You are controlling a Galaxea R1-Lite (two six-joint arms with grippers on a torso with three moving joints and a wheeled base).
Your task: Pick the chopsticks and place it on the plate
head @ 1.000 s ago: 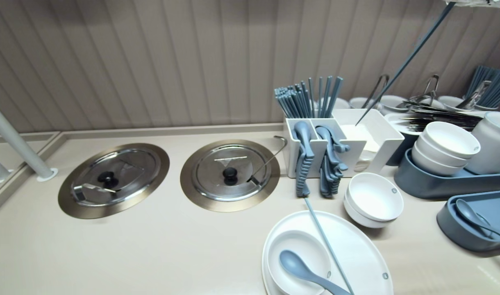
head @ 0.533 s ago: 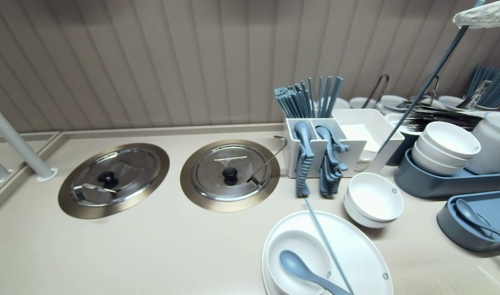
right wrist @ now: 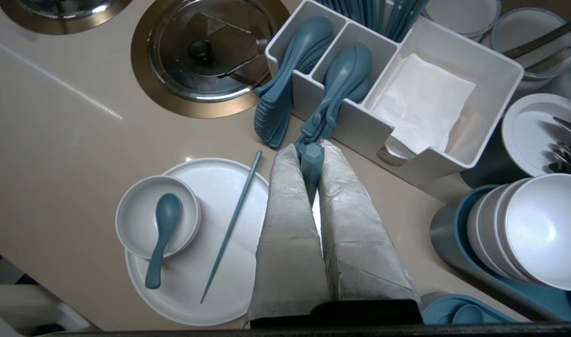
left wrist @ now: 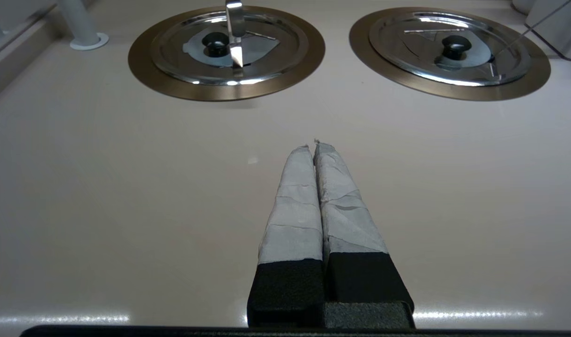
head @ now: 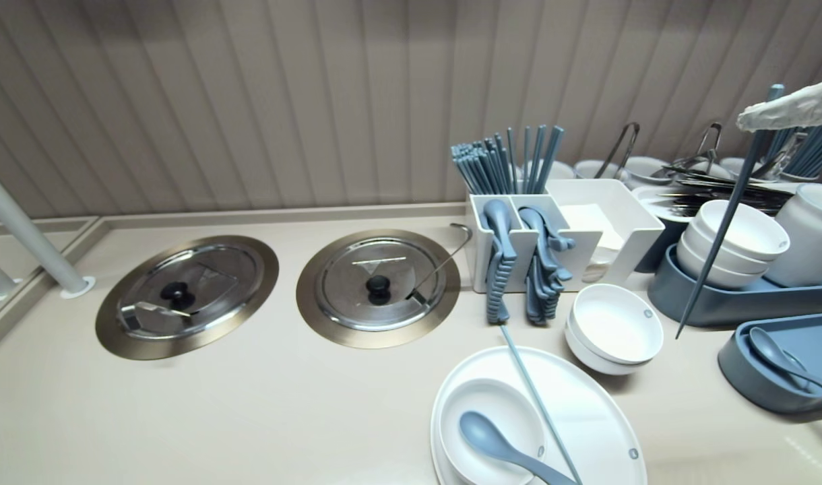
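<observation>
The right end effector (right wrist: 309, 150) pinches a blue chopstick (right wrist: 311, 164).

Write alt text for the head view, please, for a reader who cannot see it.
The right gripper, shut on a blue chopstick, holds it tip down above the counter, in front of stacked white bowls. Nearer the camera, a white plate carries a small bowl with a spoon and a second chopstick; a cutlery organiser stands behind it.

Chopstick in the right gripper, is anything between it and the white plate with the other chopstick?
Yes: two stacked bowls stand between the held chopstick and the plate. Nothing else visible lies between them.
</observation>
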